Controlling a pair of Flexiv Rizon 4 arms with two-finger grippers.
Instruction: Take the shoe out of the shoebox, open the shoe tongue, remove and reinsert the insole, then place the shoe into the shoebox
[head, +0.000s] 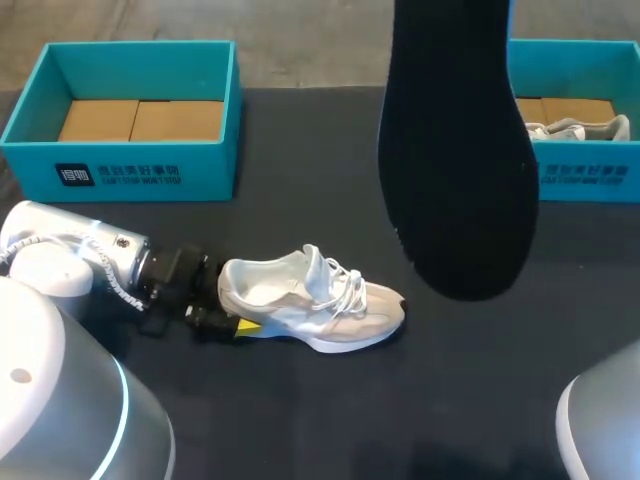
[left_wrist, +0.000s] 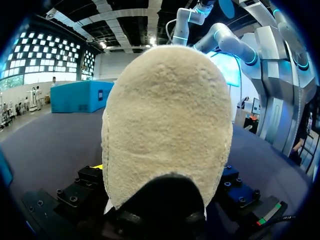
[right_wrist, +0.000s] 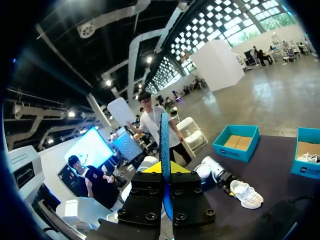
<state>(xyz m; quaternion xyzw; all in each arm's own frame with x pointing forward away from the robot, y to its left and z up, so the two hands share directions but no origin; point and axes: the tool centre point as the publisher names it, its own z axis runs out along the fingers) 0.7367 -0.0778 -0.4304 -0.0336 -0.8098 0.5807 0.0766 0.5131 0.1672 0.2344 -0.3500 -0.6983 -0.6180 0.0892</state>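
Right fingers (right_wrist: 150, 169) pinch the insole (head: 460, 150); left fingers (head: 248, 326) clasp the shoe (head: 310, 300).

The left arm (head: 75, 262) is made of silvery-grey rounded joints, with thin rings of pale blue light at the seams and a pale ribbed cable beside the wrist. Its tool (head: 232, 308) is black and blocky with a yellow tip. Up close its blocks are studded with round screw heads, and one part has a small green and red mark. The right arm (head: 602, 425) shows as a smooth grey dome. The right tool (right_wrist: 164, 169) has two black blocks with screws and yellow tips.
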